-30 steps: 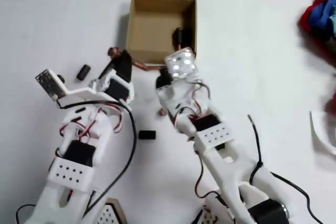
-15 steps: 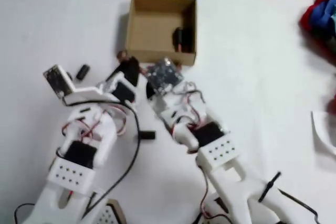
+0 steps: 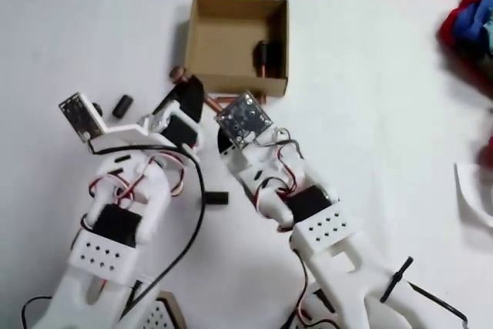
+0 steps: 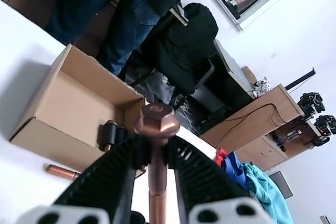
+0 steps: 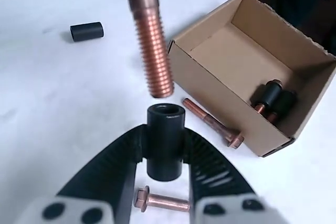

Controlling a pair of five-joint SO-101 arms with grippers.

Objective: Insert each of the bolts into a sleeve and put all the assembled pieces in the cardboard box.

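**Now: bolt poised above the sleeve's bore**

Nearest, the right claw [image 5: 164, 153] is closed on a black sleeve [image 5: 164, 127], held upright with its bore facing up. Just above the rim, not yet entered, hangs the threaded tip of a copper bolt [image 5: 151, 51]. The left claw [image 4: 156, 156] grips this bolt on the shank directly under the hexagonal head. Both parts look rigid, smooth and dense for their size. They are likely to slip or tilt unless the sleeve is clamped at mid-wall and the bolt high on its shank. A loose bolt [image 5: 160, 201] lies on the table beneath the right claw, and a second bolt [image 5: 212, 123] lies just beside the cardboard box [image 5: 210, 72]. Inside the box rest two assembled pieces [image 5: 270, 98]. Farther off lies a spare sleeve [image 5: 87, 31].
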